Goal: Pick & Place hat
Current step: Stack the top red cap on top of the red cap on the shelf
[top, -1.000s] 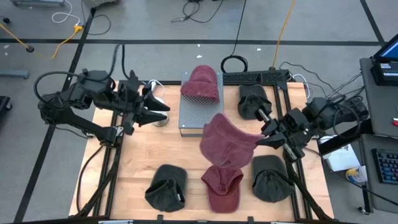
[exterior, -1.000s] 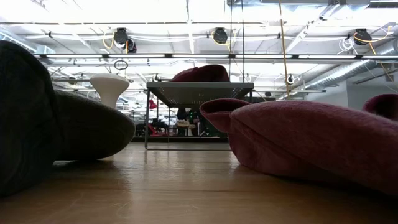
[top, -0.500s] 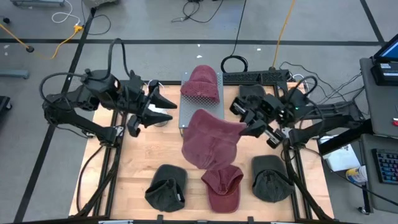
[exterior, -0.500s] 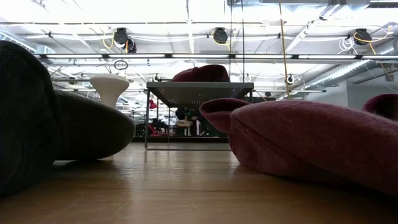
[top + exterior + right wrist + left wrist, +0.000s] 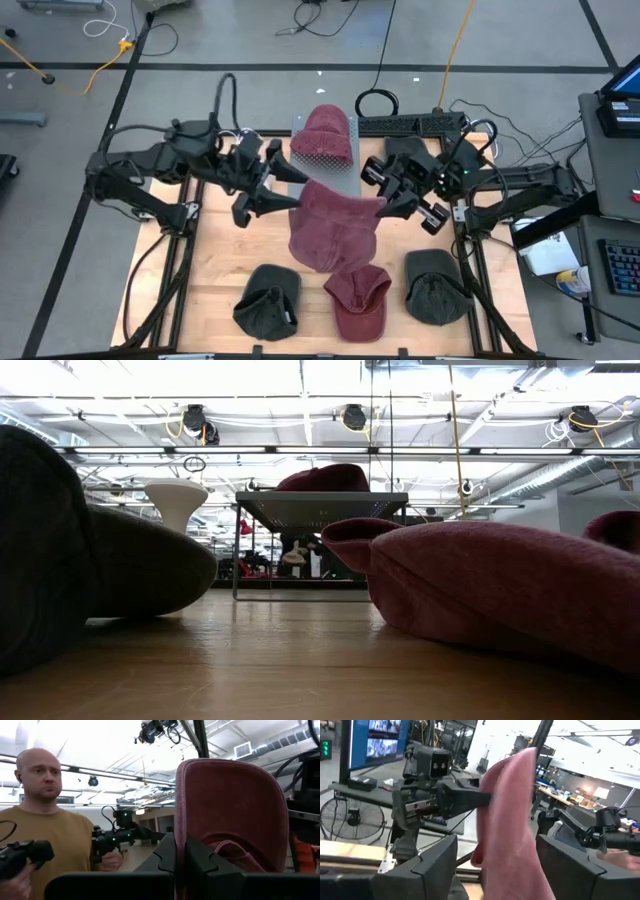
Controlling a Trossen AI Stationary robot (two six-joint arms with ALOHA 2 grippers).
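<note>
The maroon hat [image 5: 333, 222] is a soft corduroy-like cap, held up off the table near its centre, hanging limp with its brim end upward. Its upper edge lies beside the grey perforated stand [image 5: 325, 168]; its lower part droops over the red cap [image 5: 358, 300] nearer the front.

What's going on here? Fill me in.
The right gripper is shut on a maroon hat, holding it up over the middle of the table. The left gripper is open at the hat's other edge, its fingers on either side of the fabric. Another maroon hat sits on the metal stand, and four more hats lie on the table.
</note>
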